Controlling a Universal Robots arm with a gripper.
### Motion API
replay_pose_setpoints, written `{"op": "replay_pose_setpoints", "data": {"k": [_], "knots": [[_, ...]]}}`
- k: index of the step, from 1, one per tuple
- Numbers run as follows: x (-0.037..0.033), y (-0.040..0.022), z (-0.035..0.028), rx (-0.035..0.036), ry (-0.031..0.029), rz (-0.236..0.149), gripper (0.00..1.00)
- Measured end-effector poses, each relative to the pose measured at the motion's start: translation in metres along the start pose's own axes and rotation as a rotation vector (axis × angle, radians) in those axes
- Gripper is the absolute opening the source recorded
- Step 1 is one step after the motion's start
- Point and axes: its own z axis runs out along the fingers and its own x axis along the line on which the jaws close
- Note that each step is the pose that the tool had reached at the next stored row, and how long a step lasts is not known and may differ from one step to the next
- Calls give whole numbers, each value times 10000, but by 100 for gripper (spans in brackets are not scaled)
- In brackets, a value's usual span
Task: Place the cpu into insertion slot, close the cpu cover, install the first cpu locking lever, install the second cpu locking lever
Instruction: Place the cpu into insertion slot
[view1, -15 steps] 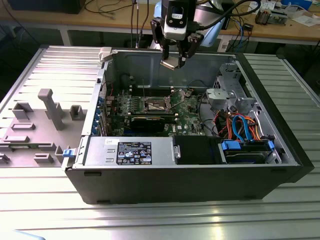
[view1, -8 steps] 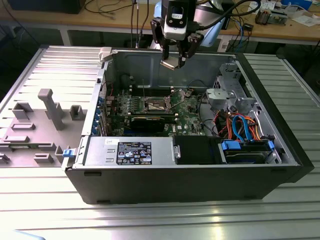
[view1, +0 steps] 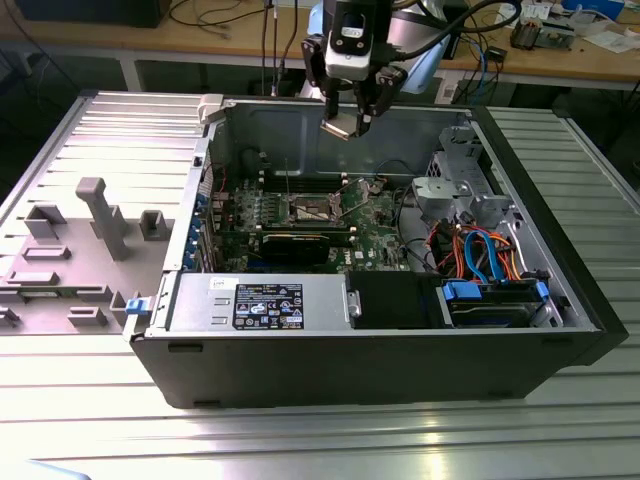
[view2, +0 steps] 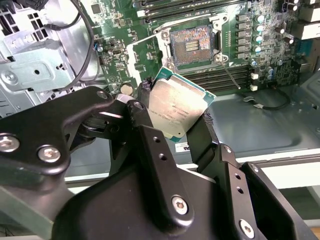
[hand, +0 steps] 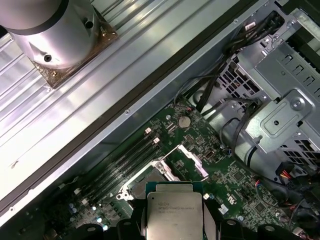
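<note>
My gripper (view1: 348, 118) hangs high above the open computer case, shut on the cpu (view1: 339, 126), a flat square chip with a silvery top. In the second wrist view the cpu (view2: 177, 110) (hand: 172, 212) sits tilted between the black fingers (view2: 142, 122). The insertion slot (view2: 192, 46) (hand: 141, 182) (view1: 310, 208) lies bare on the green motherboard, well below the chip. The cpu cover (view2: 131, 62) (hand: 194, 161), a thin silver frame, stands swung open beside the slot. A thin wire locking lever (view2: 231, 76) juts out next to the slot.
The case walls (view1: 300, 130) ring the motherboard. A power supply (view1: 265, 303) sits at the front, a drive cage (view1: 455, 190) with coloured cables (view1: 480, 250) on the exterior view's right. Grey fixture blocks (view1: 100, 215) stand outside on the left. Memory slots (view2: 220, 80) flank the socket.
</note>
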Motion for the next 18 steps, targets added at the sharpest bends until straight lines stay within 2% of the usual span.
{"op": "replay_pose_setpoints", "data": {"k": [7, 18], "knots": [[0, 0, 2, -6, -56, 611, 54], [0, 0, 4, -8, -69, 731, 54]]}}
